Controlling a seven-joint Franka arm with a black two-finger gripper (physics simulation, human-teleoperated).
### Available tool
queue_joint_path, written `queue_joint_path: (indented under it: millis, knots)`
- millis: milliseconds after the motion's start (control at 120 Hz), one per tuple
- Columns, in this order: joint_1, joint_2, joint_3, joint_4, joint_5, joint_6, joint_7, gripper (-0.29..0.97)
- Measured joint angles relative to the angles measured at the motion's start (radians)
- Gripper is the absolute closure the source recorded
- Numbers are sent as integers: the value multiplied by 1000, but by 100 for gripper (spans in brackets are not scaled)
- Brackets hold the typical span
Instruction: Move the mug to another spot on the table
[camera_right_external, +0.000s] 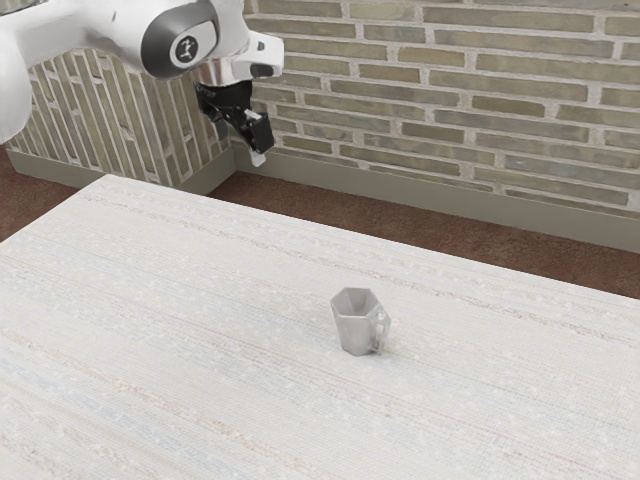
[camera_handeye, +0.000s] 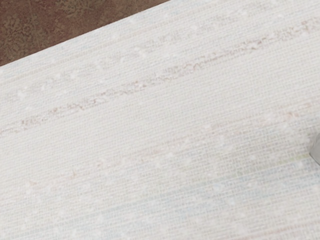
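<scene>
Desk (camera_right_external: 150, 330) — pale, woven-grained surface across the foreground. Mug (camera_right_external: 358, 320) — grey, faceted, upright on the desk, a little toward the exterior view's right, handle on that same side, nothing touching it. Tool (camera_right_external: 255, 148) — black, hanging high near the desk's far edge at the exterior view's upper left, well apart from the mug; whether it is open or closed cannot be told. Behind: brown floor (camera_right_external: 450, 235), then brick wall (camera_right_external: 480, 90).
</scene>
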Motion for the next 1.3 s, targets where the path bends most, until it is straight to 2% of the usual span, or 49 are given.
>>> queue_joint_path:
  millis: [167, 358, 600, 892, 1008, 1300]
  knots:
    - [-24, 74, -7, -9, 14, 44, 30, 0]
    - [-59, 166, -66, -21, 17, 81, 54, 0]
    - [-91, 241, -122, -33, 22, 65, 104, 0]
    - [-103, 446, -290, 103, 29, 54, 303, 0]
    - [-134, 489, -299, 104, 90, 39, 389, 0]
    - [-143, 535, -306, 95, 183, -21, 587, 0]
